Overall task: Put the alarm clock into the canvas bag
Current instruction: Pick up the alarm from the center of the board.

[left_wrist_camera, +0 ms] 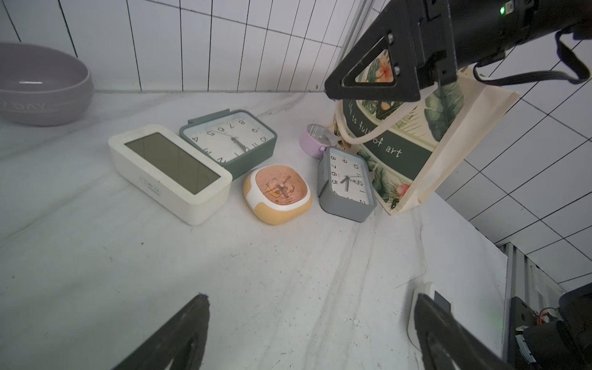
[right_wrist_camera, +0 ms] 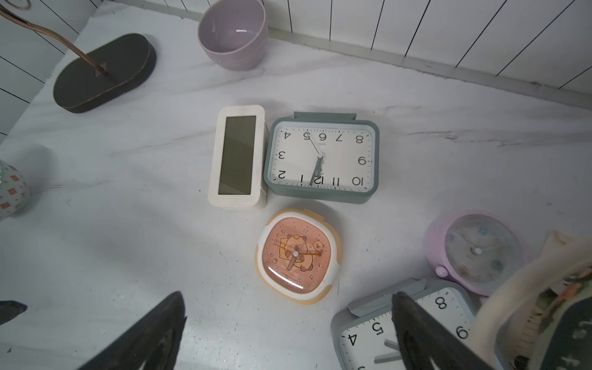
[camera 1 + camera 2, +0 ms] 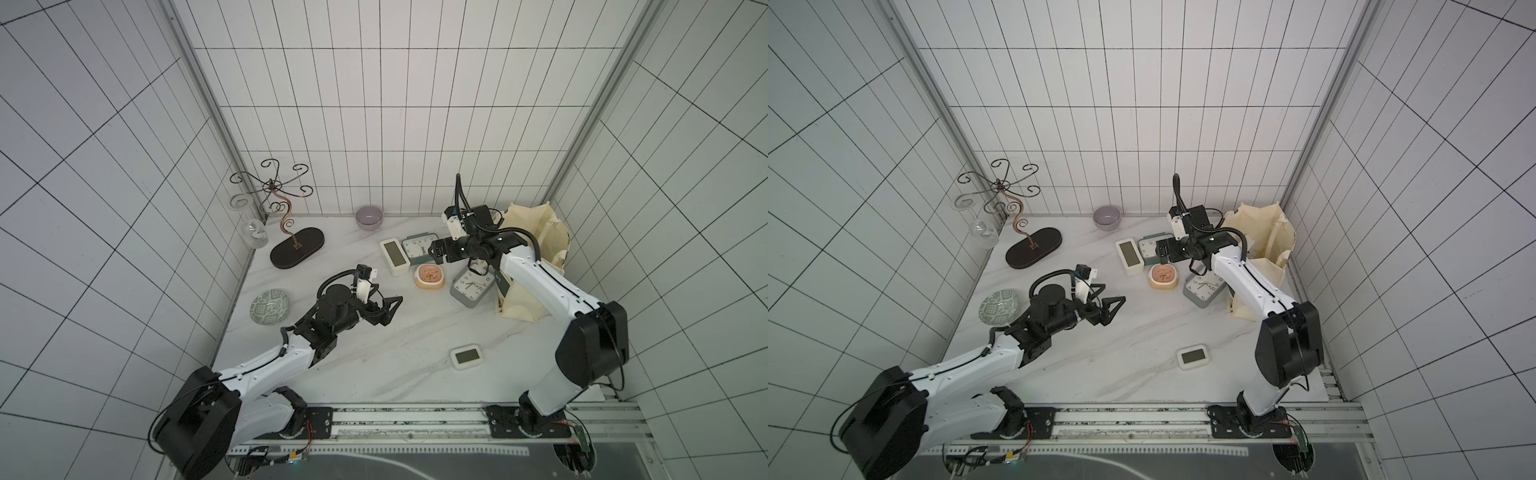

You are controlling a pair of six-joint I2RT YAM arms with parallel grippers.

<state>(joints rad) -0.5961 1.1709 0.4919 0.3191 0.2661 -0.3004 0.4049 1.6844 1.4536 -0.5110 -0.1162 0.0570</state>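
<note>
Several alarm clocks (image 1: pixel 229 141) sit on table (image 3: pixel 374 332), just beside canvas bag (image 3: pixel 548 232). Right jaws apart, empty, above orange clock (image 2: pixel 299 256), centred ahead between tips; squarish, no clear long axis. Left jaws apart, farther off; right arm (image 3: pixel 540 278) nearer bag.

Grey clock (image 1: pixel 346 184) stands before canvas bag (image 1: pixel 416 153); table (image 1: pixel 256 272) middle free.

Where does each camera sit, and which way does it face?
Top views: high above the robot's side, looking down at the table; left gripper and right gripper show, both open.
Left wrist: low, facing the canvas bag; own fingertips show.
Right wrist: looking down on the orange clock; own fingertips show.
Shared: both wrist views show the orange clock.
</note>
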